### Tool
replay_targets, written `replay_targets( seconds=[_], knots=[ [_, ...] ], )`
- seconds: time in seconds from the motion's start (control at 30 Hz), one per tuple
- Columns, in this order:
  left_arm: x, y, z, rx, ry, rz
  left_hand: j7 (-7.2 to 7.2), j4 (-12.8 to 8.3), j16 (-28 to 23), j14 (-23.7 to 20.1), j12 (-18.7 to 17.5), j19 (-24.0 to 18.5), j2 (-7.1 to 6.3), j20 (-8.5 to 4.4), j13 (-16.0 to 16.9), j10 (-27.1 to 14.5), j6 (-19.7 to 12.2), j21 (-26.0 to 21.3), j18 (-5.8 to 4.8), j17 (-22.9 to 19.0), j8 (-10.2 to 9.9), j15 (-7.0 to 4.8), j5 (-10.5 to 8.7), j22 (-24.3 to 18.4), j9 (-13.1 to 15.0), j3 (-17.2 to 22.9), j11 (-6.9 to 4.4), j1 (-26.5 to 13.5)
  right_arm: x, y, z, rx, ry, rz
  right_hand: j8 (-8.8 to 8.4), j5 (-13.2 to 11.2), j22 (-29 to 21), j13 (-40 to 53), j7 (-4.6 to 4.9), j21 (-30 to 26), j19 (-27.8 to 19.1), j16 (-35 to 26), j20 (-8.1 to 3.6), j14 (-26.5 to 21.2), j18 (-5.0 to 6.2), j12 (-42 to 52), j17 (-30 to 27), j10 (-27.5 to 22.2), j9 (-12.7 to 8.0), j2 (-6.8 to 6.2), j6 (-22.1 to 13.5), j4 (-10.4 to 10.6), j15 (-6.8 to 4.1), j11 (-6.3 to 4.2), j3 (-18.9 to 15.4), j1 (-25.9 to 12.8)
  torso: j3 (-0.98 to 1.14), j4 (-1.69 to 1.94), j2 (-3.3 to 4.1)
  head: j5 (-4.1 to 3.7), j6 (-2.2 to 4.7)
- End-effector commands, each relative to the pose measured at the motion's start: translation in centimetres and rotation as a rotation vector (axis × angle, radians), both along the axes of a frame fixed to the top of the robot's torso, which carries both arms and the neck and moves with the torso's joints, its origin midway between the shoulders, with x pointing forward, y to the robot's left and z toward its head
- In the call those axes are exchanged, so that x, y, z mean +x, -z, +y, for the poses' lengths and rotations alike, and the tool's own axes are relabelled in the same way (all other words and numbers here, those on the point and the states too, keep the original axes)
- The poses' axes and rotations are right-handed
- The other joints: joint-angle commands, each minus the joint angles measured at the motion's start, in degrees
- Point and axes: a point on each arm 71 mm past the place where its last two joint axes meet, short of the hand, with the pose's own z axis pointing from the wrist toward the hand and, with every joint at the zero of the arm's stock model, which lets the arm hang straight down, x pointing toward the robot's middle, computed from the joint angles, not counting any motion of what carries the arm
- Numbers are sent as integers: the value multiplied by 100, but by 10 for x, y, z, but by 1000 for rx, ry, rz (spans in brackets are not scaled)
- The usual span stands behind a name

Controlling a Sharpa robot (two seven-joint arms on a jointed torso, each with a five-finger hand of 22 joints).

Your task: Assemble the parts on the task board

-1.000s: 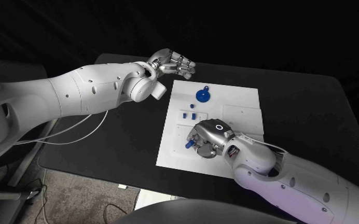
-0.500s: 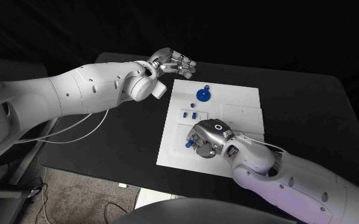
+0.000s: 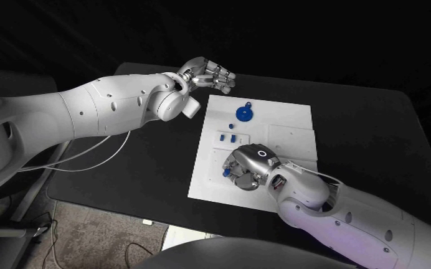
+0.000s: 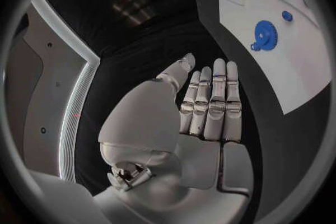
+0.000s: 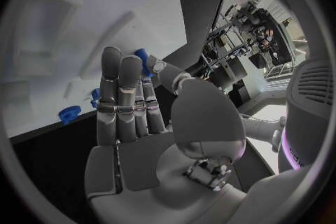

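Note:
The white task board [image 3: 288,119] lies mid-table. A blue gear [image 3: 243,114] stands on its far part, and small blue parts [image 3: 227,137] sit near its left edge. My right hand [image 3: 250,166] hovers low over the board's near-left area and pinches a small blue part [image 3: 227,172] between thumb and fingertip. In the right wrist view that part [image 5: 142,56] shows at the tips of the right hand [image 5: 133,106], with the gear [image 5: 69,113] beyond. My left hand [image 3: 208,73] hangs beyond the board's far-left corner, fingers straight and holding nothing. The left wrist view shows the left hand [image 4: 210,106] and the gear [image 4: 265,35].
Raised white rectangles [image 3: 292,138] lie on both the board's left and right halves. The black table [image 3: 359,126] stretches out to the right of the board, and more of it lies to the board's left under my left arm.
The right hand has shifted very slightly over the board's near-left area with the blue part. The left arm has stayed still.

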Motion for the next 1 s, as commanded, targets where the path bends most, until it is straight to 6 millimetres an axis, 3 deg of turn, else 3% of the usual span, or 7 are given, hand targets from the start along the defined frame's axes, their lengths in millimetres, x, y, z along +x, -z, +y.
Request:
replay_targets(
  seconds=[0.03,0.13,0.47,0.6,0.8,1.0],
  knots=[
    [0,-1,-2,-10,13,0,-12,33,-10,8,-13,35,-6,2,-7,23,-38,17,-28,7,-5,-9,-13,-5,3,-12,15,-42,0,2,-2,17,11,12,-39,-30,-2,-7,4,-23,-5,17,60,1,131,-36,-7,-102,-21,-89,-70,31,43,28,53,-14,2,-5,-1,-6,5],
    [0,-1,-2,-10,13,0,-12,33,-10,8,-13,35,-6,2,-7,23,-38,17,-28,7,-5,-9,-13,-5,3,-12,15,-42,0,1,-2,28,15,12,-42,-27,0,-9,35,-32,0,29,96,-5,172,-37,-17,-209,-27,-187,-190,80,69,65,81,-38,4,-3,1,-6,1],
    [0,-1,-2,-10,15,1,-12,33,-10,8,-13,35,-6,2,-7,23,-38,17,-28,7,-5,-9,-13,-5,3,-12,15,-42,0,0,-3,55,24,8,-39,-12,-43,-8,40,-72,40,44,121,2,203,-36,-53,-265,-29,-284,-360,158,83,79,-7,-17,5,0,1,-21,7],
    [0,-1,-2,-10,14,1,-12,33,-10,8,-13,35,-6,2,-7,23,-38,17,-28,7,-5,-9,-13,-5,3,-12,15,-42,0,-2,-5,81,32,9,-37,121,-68,-8,24,-89,56,46,127,5,207,-36,-62,-305,-27,-373,-455,159,87,83,-152,-44,5,-1,1,-24,11],
    [-1,-1,-1,-9,13,1,-12,33,-10,8,-13,35,-6,2,-7,23,-38,17,-28,7,-5,-9,-13,-5,3,-12,15,-42,-2,-6,-9,128,41,13,-36,98,-213,-7,24,-185,118,38,145,8,211,-34,-102,-368,-27,-349,-517,176,101,100,-688,28,8,-3,0,-24,17],
    [0,-1,-1,-9,11,0,-12,33,-10,8,-13,35,-6,2,-7,23,-38,17,-28,7,-5,-9,-13,-5,3,-12,15,-42,-2,-14,-21,220,65,48,-33,184,-246,-7,65,-203,121,36,134,1,217,-34,-114,-301,-25,-300,-477,145,92,94,-651,81,11,-10,-8,-46,43]
  ],
)
